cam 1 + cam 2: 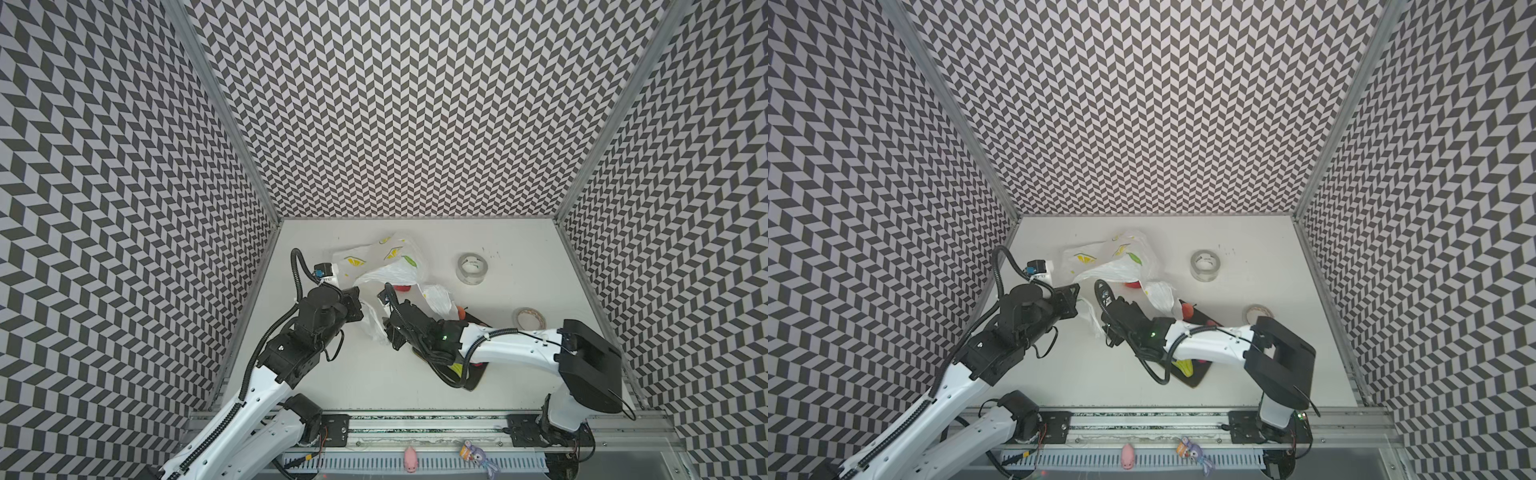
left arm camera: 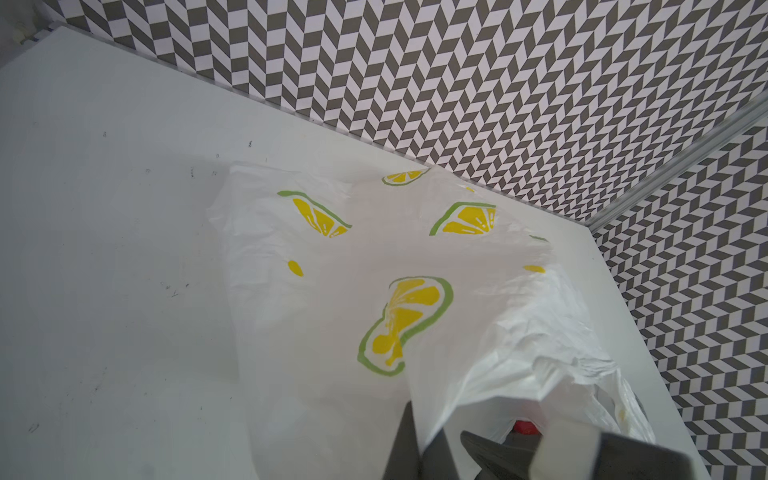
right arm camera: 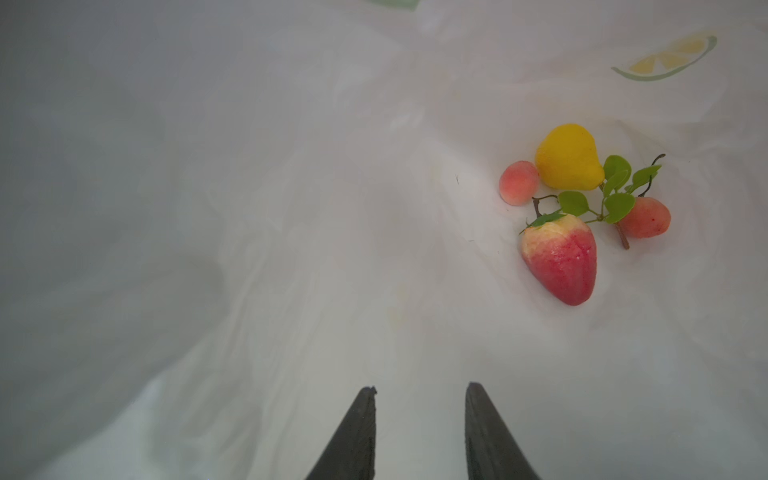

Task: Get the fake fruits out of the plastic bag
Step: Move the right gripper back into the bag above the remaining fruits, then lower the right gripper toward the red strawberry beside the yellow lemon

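The plastic bag [image 1: 386, 262] [image 1: 1117, 257], white with lemon prints, lies crumpled at the back of the table. My left gripper [image 2: 422, 432] is shut on the bag's edge [image 2: 453, 399] and holds the film lifted. My right gripper [image 3: 419, 388] is inside the bag, open, with nothing between its fingers. Ahead of it on the bag's film lie fake fruits: a yellow pear [image 3: 567, 158], a strawberry [image 3: 561, 262] and two small pink round ones [image 3: 518, 182] [image 3: 646, 217] on a leafy twig. A red fruit [image 1: 402, 286] [image 1: 1133, 284] shows at the bag's mouth.
A black tray [image 1: 473, 378] under the right arm carries a yellow-green fruit [image 1: 1185, 365] and an orange-red one [image 1: 460, 311]. A clear tape roll [image 1: 471, 268] and a tan roll [image 1: 528, 319] stand to the right. A pink pig [image 1: 410, 458] sits on the front rail.
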`<action>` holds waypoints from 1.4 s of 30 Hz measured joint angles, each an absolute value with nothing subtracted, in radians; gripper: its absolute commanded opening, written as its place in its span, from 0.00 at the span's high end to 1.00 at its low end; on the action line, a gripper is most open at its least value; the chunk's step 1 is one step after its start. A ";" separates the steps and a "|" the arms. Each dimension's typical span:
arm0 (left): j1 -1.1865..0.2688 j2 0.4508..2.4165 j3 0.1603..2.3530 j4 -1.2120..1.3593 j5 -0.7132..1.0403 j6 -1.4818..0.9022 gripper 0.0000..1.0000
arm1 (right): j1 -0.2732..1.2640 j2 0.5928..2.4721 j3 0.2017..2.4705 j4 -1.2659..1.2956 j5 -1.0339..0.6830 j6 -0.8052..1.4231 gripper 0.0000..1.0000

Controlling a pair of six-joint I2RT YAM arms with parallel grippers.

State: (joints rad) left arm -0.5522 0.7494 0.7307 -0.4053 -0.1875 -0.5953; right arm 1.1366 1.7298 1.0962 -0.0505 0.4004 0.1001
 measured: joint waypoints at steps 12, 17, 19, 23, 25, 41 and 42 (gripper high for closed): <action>-0.552 0.709 0.739 -0.430 -0.162 -0.542 1.00 | 1.036 1.852 1.110 -0.064 0.554 -0.160 0.50; -0.552 0.678 0.739 -0.430 -0.134 -0.513 1.00 | 1.027 1.928 1.176 -0.059 0.588 -0.210 0.34; -0.552 0.665 0.737 -0.429 -0.126 -0.505 1.00 | 1.019 1.951 1.207 -0.059 0.587 -0.213 0.27; -0.552 0.661 0.733 -0.430 -0.121 -0.493 1.00 | 0.997 2.001 1.289 -0.068 0.577 -0.169 0.18; -0.552 0.664 0.727 -0.432 -0.120 -0.491 1.00 | 0.979 2.024 1.328 -0.080 0.556 -0.116 0.16; -0.552 0.677 0.696 -0.463 -0.089 -0.493 1.00 | 0.862 2.049 1.367 -0.078 0.365 0.389 0.08; -0.552 0.678 0.694 -0.465 -0.084 -0.495 1.00 | 0.856 2.050 1.367 -0.070 0.358 0.414 0.08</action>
